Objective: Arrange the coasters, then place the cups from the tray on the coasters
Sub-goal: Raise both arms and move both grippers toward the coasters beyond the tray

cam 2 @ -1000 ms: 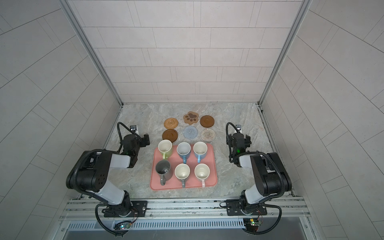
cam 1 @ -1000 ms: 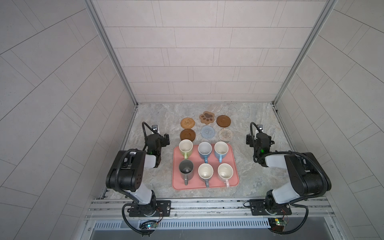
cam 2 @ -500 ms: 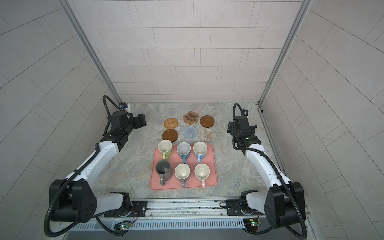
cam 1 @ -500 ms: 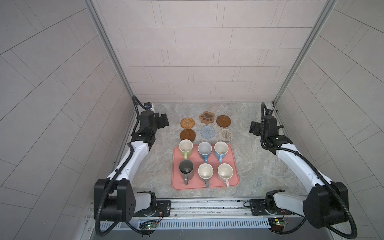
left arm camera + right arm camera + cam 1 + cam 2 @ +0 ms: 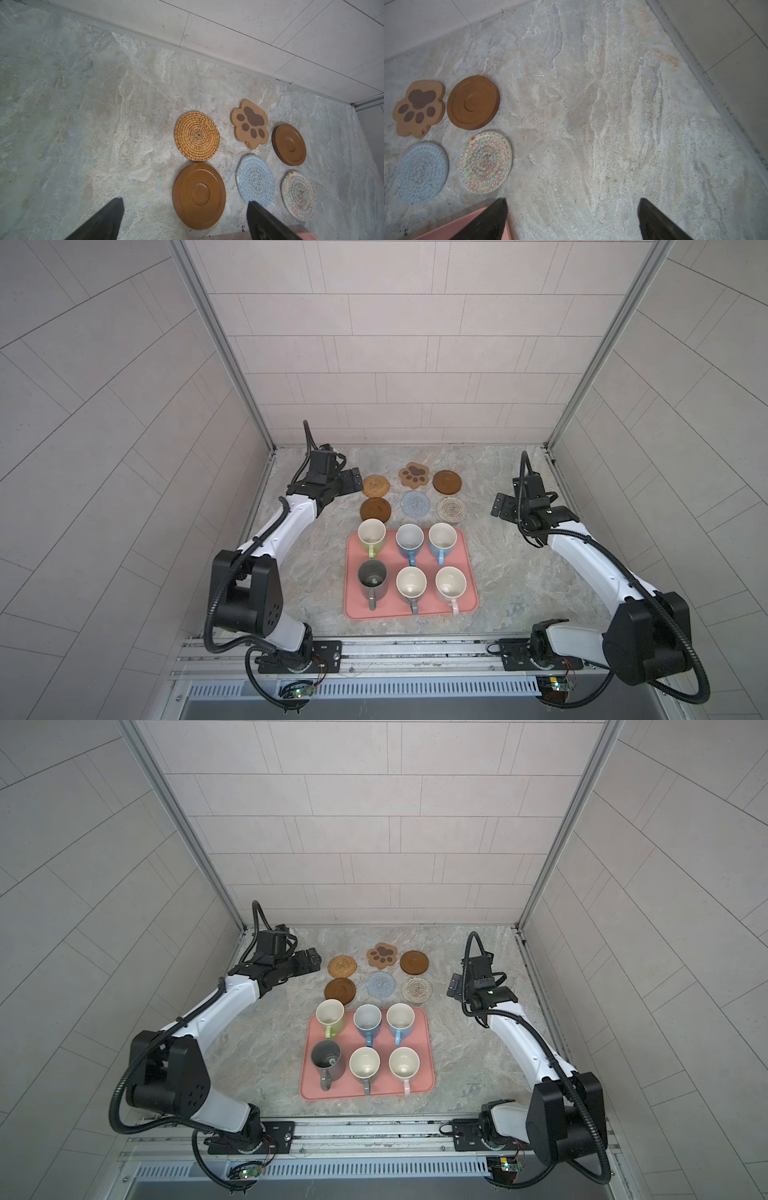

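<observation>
Six coasters lie flat in two rows behind the tray: rattan (image 5: 375, 486), paw-shaped (image 5: 413, 475) and brown disc (image 5: 447, 481) at the back, brown disc (image 5: 375, 509), blue-grey (image 5: 415, 503) and beige (image 5: 451, 508) in front. The pink tray (image 5: 468, 568) holds six upright cups: green (image 5: 371, 534), two blue (image 5: 409, 539) (image 5: 442, 537), dark grey (image 5: 372, 577), grey-handled (image 5: 411, 583), pink-handled (image 5: 450, 583). My left gripper (image 5: 353, 481) (image 5: 185, 201) hovers open just left of the rattan coaster. My right gripper (image 5: 503, 506) (image 5: 573, 199) hovers open to the right of the beige coaster, over bare stone.
The stone table top (image 5: 511, 572) is boxed in by tiled walls at the back and both sides. Metal corner posts (image 5: 266, 439) stand at the back corners. The arm bases sit on a rail (image 5: 395, 651) along the front edge.
Both arms have unfolded from a low pose beside the tray and reached toward the back of the table. Their grippers now sit beside the coaster rows. Coasters and cups have not moved.
</observation>
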Motion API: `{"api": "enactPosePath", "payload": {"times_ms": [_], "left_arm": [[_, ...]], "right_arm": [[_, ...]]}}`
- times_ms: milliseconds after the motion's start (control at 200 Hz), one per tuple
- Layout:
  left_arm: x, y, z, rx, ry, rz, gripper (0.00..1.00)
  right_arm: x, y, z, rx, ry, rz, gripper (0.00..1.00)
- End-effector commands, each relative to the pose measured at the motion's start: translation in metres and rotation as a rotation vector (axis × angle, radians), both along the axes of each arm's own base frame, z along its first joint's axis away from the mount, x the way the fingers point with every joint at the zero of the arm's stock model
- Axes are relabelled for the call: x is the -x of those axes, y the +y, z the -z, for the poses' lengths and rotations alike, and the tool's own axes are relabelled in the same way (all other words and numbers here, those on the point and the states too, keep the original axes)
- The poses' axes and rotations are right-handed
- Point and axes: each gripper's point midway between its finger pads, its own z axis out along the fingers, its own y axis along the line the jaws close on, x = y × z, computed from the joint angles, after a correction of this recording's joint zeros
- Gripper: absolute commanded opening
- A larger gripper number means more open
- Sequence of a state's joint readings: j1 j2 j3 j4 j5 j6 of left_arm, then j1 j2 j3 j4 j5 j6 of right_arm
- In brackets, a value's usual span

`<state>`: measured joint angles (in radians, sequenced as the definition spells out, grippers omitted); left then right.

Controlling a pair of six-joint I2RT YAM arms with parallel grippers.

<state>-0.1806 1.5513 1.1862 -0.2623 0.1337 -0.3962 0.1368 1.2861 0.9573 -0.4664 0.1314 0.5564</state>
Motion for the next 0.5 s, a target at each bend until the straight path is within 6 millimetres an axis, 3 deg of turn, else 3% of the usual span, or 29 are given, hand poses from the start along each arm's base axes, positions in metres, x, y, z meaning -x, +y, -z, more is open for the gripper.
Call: {"api": "enactPosePath", "payload": {"times_ms": [0,190,490], "left_arm": [[0.001,-0.014,0.005,0.032,0.061,0.008,1.00],[-0.014,-0.031,0.022,0.029,0.111,0.041,1.00],[-0.062,-0.059,0.042,0.057,0.164,0.082,1.00]], "right_arm": [[-0.005,0.009,-0.001,-0.033,0.040,-0.022,1.00],[-0.010,0.027,-0.001,-0.096,0.042,-0.082,1.00],[-0.002,0.041,0.001,-0.131,0.056,-0.130,1.00]]}}
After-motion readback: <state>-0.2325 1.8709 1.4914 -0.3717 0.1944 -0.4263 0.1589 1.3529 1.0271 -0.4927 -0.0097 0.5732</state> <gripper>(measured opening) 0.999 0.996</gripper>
